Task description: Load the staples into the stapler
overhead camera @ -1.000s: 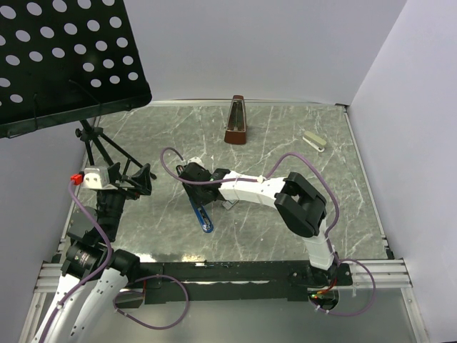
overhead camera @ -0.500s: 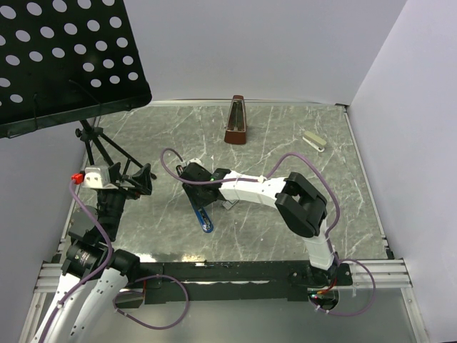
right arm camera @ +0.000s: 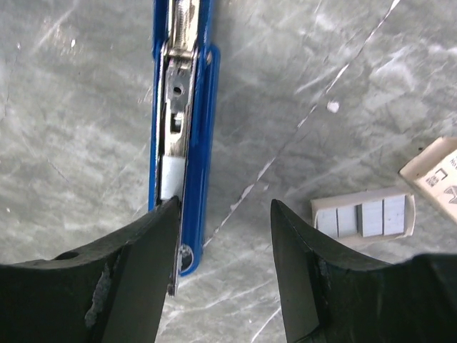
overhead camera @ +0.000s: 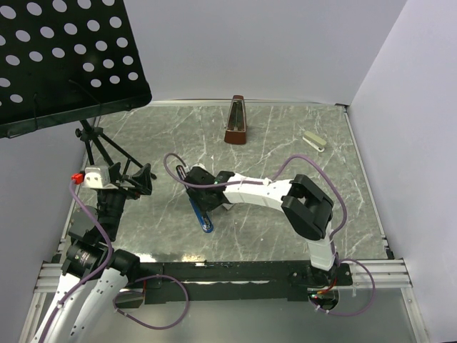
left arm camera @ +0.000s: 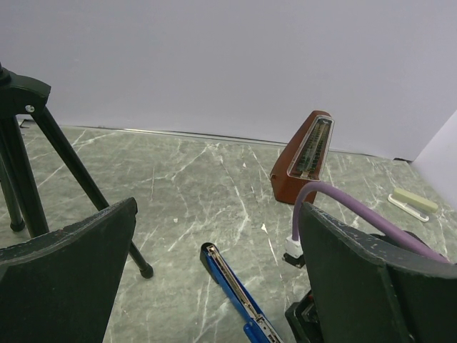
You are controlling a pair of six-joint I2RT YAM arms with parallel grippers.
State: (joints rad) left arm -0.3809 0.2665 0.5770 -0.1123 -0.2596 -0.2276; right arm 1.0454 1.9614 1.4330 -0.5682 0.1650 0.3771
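Observation:
The blue stapler [overhead camera: 202, 213] lies flipped open on the marble table, its silver magazine channel facing up [right arm camera: 178, 107]; its tip also shows in the left wrist view [left arm camera: 232, 289]. The staples sit in a small whitish tray [right arm camera: 363, 218] holding silvery-grey strips, with the printed box sleeve [right arm camera: 435, 171] beside it, right of the stapler. My right gripper [right arm camera: 225, 204] is open just above the stapler's rear end, its left finger [right arm camera: 136, 271] over the channel. A thin silvery strip lies along that finger's inner edge. My left gripper [left arm camera: 218, 207] is open and empty, left of the stapler.
A brown metronome [overhead camera: 236, 121] stands at the back centre. A small white stapler [overhead camera: 315, 141] lies at the back right. A black music stand's tripod [overhead camera: 107, 153] stands at the left, one leg [left arm camera: 71, 171] close to my left gripper. White walls enclose the table.
My right gripper has shifted slightly to the right and nearer along the blue stapler. The stapler and the left arm have not moved.

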